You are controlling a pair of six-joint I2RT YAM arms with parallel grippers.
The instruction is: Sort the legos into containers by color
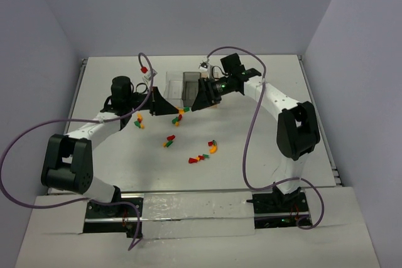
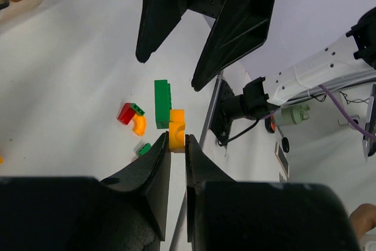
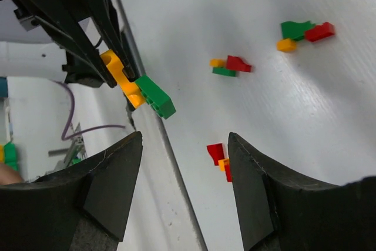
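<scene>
Left tool (image 2: 174, 140), two joined legos (image 2: 163, 105)

A white table (image 1: 138, 171); pale lilac walls (image 1: 188, 10) close round three sides.

My overhead camera sits above and behind my arm bases (image 1: 107, 208) and looks down and forward over the whole table (image 1: 264, 130). It is far from the orange-and-green brick pair (image 1: 180, 112), which shows tiny near the middle. My left wrist camera looks out along my left fingers (image 2: 147, 171), very close to that pair just past their tips. My right wrist camera faces the pair from the opposite side, slightly farther off, at the upper left of its view. All three views share the pair. Each wrist view also catches the other arm's fingers beside it and loose bricks (image 3: 232, 66) beyond it.
</scene>
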